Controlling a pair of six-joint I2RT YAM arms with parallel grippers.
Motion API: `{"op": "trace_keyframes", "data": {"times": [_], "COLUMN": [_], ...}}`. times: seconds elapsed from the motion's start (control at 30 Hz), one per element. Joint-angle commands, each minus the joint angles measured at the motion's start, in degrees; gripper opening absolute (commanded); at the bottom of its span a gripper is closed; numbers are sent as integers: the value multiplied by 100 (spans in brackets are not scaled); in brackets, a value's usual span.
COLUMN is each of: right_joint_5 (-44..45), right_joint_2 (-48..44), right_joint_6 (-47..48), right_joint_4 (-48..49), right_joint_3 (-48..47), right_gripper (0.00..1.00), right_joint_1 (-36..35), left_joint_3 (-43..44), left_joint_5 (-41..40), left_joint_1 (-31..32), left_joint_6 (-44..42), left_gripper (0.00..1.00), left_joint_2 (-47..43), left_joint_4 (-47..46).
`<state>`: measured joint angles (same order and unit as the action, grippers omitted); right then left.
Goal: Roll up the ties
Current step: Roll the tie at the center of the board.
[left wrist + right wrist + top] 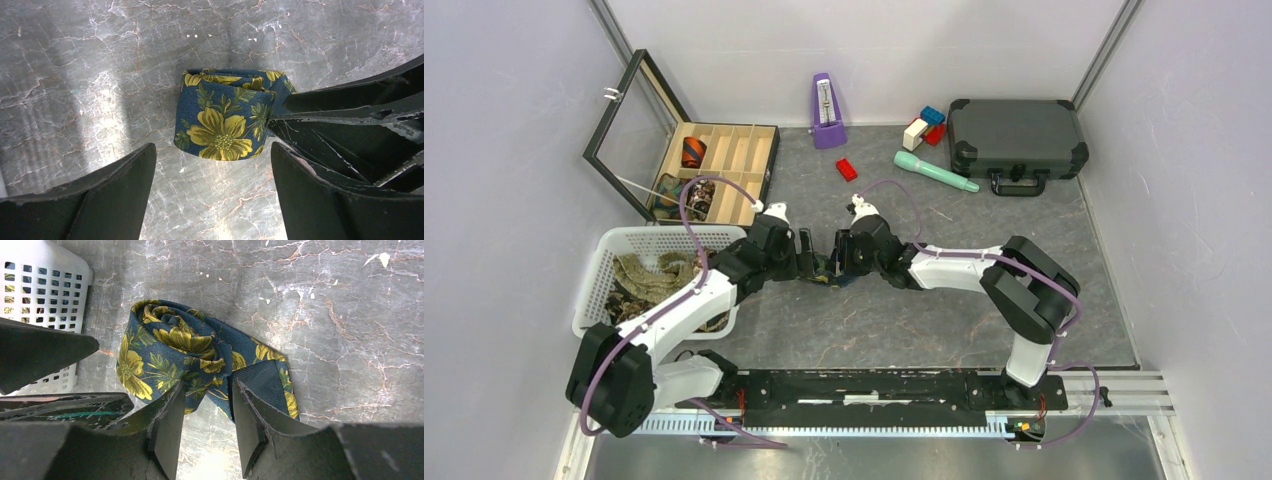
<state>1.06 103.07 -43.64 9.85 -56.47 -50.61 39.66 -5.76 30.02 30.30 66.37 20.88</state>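
Left claw (212,152): black fingers spread wide apart, gripping nothing.
Rolled navy fabric tie with yellow flowers (222,125): a coil just ahead of the left claw's gap, lying on the grey marbled surface (90,75).
Right claw (207,390): fingers clamped on the coil's near edge, opposite the left claw.
White plastic basket (45,285): ahead-left of the right claw, apart from the coil.

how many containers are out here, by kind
wooden divided box: 1
white basket: 1
dark hard case: 1
total: 3
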Motion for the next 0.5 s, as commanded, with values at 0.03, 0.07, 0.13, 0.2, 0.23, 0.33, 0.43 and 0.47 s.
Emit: {"op": "trace_keyframes", "data": {"times": [0.03, 0.07, 0.13, 0.2, 0.23, 0.33, 0.43, 0.47], "right_joint_5": [-56, -54, -67, -73, -82, -91, -89, -90], "right_joint_2": [-10, 10, 52, 89, 103, 142, 177, 187], "right_joint_6": [114, 118, 137, 162, 164, 176, 174, 180], "right_joint_4": [122, 110, 79, 68, 70, 69, 83, 85], "right_joint_3": [-124, -146, -209, -235, -243, -270, -293, -298], "right_gripper": [46, 46, 46, 46, 46, 46, 46, 46], "right_joint_1": [75, 84, 99, 130, 141, 176, 191, 196], "left_joint_3": [-285, -384, -586, -746, -824, -986, -1098, -1124], "left_joint_5": [112, 141, 243, 476, 550, 820, 1014, 1086], "left_joint_1": [-108, -129, -211, -339, -405, -549, -677, -712], "left_joint_6": [-210, -210, -210, -218, -216, -191, -186, -188], "left_gripper": [91, 91, 92, 94, 94, 95, 95, 95], "left_joint_2": [61, 38, -27, -75, -73, -73, -25, -3], "left_joint_4": [-1037, -1164, -1454, -1731, -1855, -2221, -2490, -2551]}}
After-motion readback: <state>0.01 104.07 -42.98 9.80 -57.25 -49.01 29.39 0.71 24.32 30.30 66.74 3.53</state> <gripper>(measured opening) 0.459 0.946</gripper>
